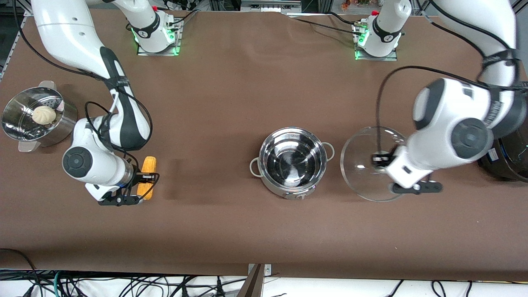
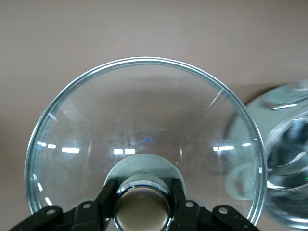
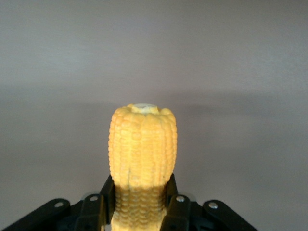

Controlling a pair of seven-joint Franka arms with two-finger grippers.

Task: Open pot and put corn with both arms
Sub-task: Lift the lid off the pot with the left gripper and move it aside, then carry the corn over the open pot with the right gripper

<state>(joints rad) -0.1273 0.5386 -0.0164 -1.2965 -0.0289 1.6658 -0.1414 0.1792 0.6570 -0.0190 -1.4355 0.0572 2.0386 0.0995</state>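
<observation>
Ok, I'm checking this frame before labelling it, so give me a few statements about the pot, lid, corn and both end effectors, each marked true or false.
1. The lid sits on the pot. False: the pot is open and empty; the lid is beside it, toward the left arm's end.
2. The left end effector is shut on the lid's knob. True.
3. The corn is in the pot. False: the right end effector is shut on it, toward the right arm's end of the table.
4. A bun lies in the steamer. True.
5. The pot has one long handle. False: it has two small loop handles.
</observation>
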